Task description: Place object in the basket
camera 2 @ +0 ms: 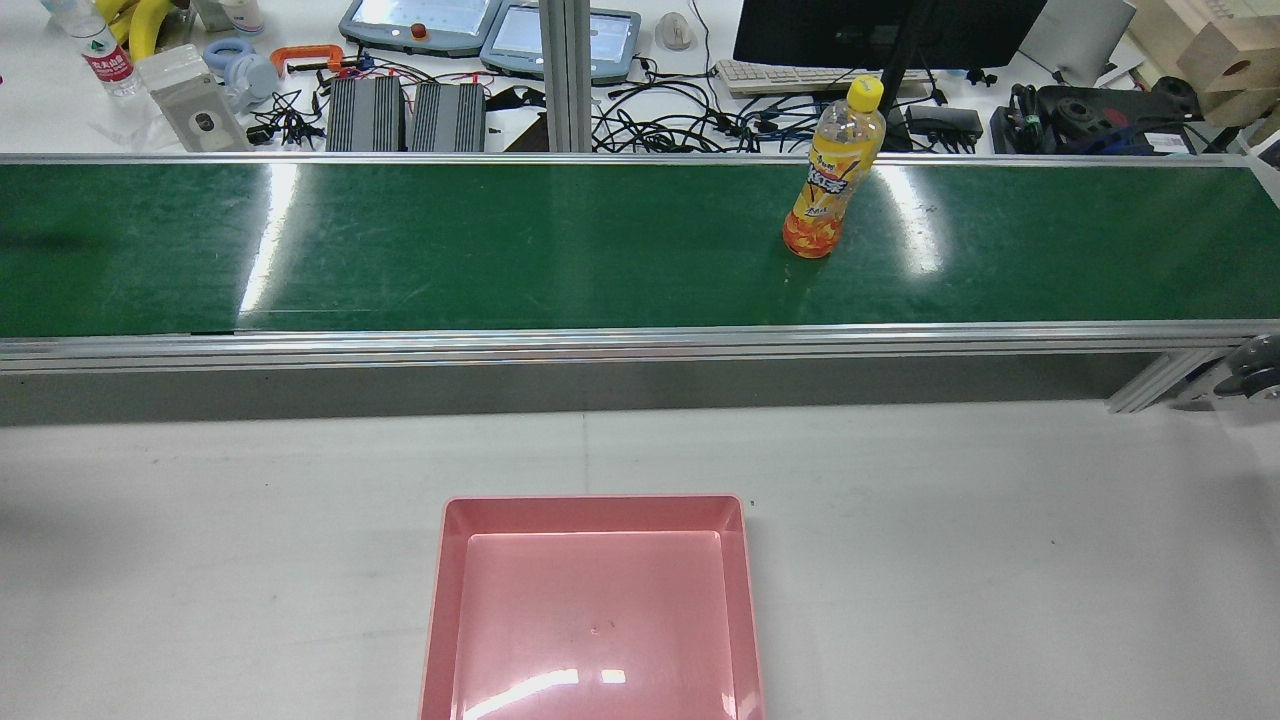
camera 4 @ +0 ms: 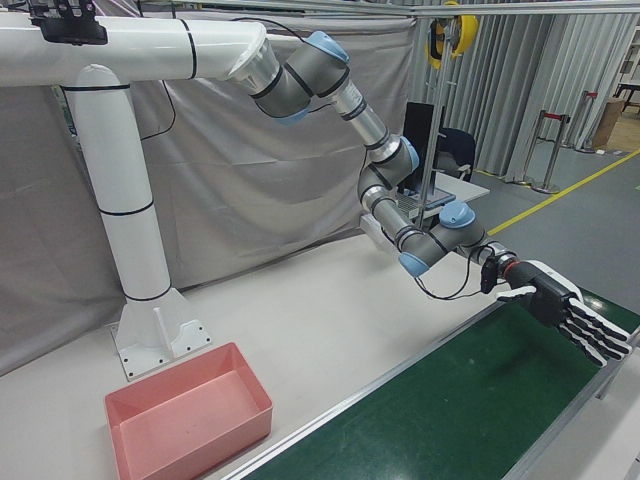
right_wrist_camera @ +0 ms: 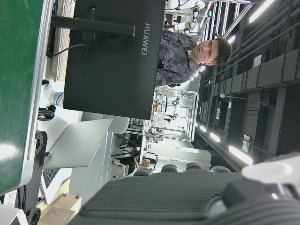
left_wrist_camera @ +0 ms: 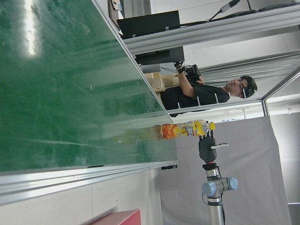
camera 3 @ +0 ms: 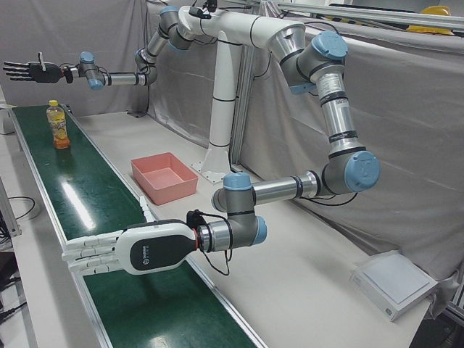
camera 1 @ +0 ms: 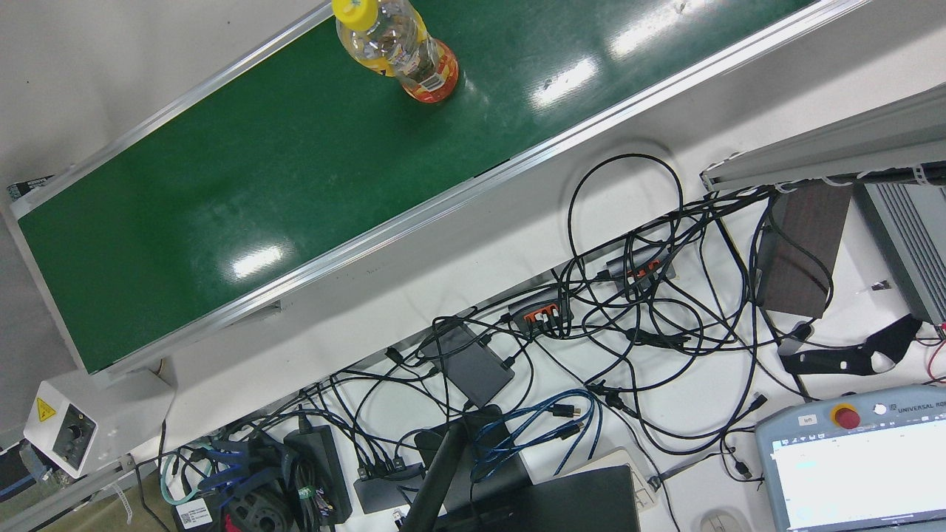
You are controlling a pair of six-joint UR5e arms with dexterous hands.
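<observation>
Two hands wait with fingers spread, holding nothing: left hand (camera 3: pixel 109 250), right hand (camera 4: pixel 572 318). A bottle (camera 2: pixel 832 170) stands upright on the green belt (camera 2: pixel 400 250), well apart from the pink basket (camera 2: pixel 592 600). Best approach: grasp it mid-body, keeping it upright.

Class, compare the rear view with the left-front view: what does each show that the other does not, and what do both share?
Only the rear view shows the operators' desk with its monitor and cables. Only the left-front view shows both arms, the left hand and the right hand open above the belt. Both show the bottle upright on the green belt and the empty pink basket.
</observation>
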